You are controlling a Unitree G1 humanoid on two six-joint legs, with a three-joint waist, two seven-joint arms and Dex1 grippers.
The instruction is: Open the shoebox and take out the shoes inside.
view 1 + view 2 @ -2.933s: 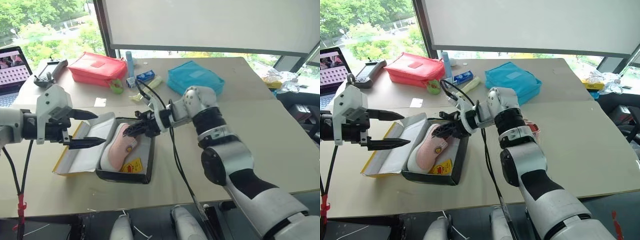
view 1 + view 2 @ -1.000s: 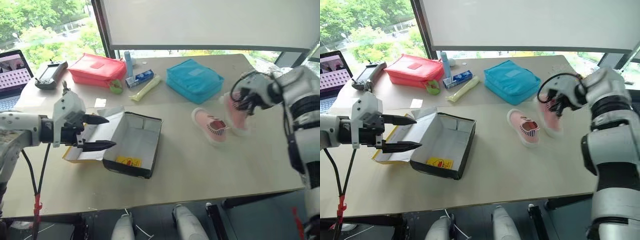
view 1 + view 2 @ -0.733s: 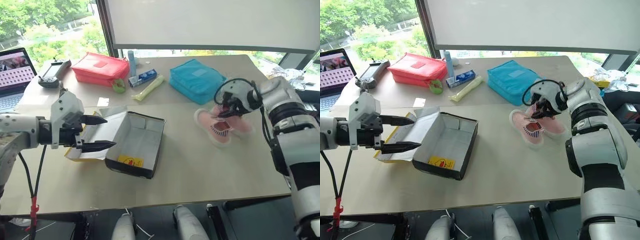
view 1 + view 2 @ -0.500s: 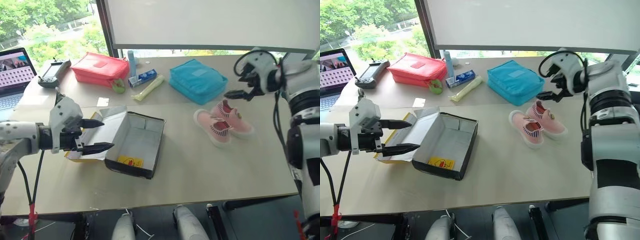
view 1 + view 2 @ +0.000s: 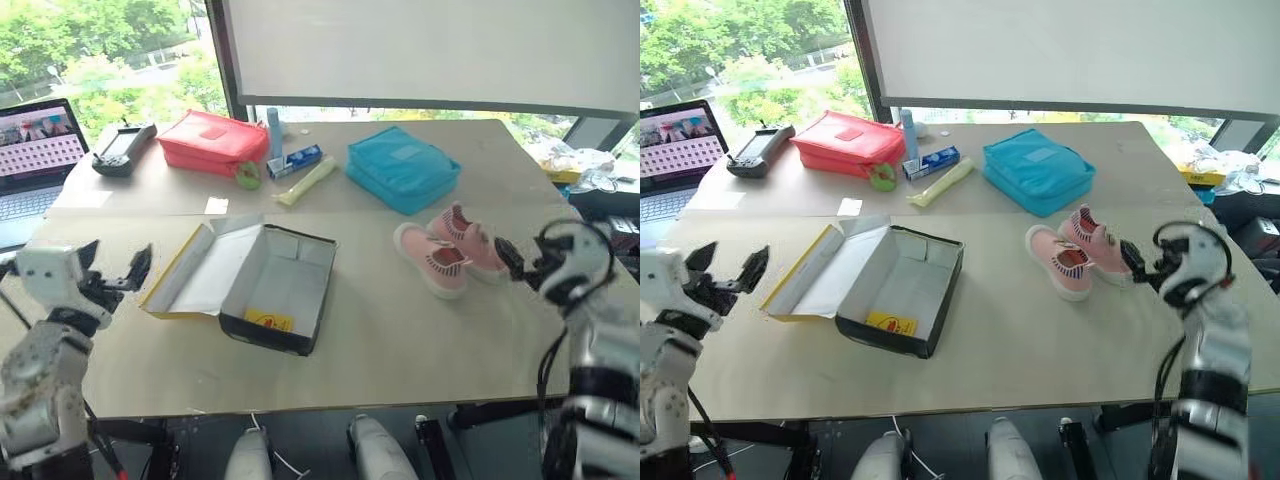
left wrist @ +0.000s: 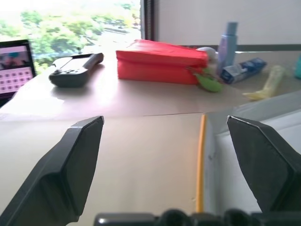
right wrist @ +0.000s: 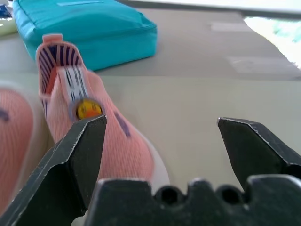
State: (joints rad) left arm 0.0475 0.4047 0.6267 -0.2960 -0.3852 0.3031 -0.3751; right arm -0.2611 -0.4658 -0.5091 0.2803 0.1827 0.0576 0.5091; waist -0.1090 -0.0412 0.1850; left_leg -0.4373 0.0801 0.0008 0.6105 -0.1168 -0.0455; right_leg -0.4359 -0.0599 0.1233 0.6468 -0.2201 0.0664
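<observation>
From the head, looking down over the table (image 5: pixel 400 340), the shoebox (image 5: pixel 270 290) lies open near the left-middle, its lid folded flat toward the robot's left with the white inside up, and the tray looks empty apart from a small yellow card at its near wall. The shoes (image 5: pixel 450 250) stand side by side on the bare table well to the right of the box, soles down, just in front of the blue zip pouch (image 5: pixel 403 168). The left gripper (image 5: pixel 110 275) hangs off the left end of the lid with its two fingers spread and nothing between them; the right gripper (image 5: pixel 518 262) sits just beside the outer shoe, jaws also apart and empty. By my reckoning the job is as good as done: box open, both shoes out, nothing left but for the arms to draw clear. The other eye gives the same layout, with the red zip pouch (image 5: pixel 850 143) at the back. The left wrist view looks between wide-set fingers (image 6: pixel 70 165) across the table to the yellow lid edge; the box's tray is cut off at the side. The right wrist view shows one pink shoe close by its spread fingers (image 7: pixel 80 155), near but not gripped; the second shoe is a blurred sliver at the frame edge. The far corners of the tray are hard to judge.
</observation>
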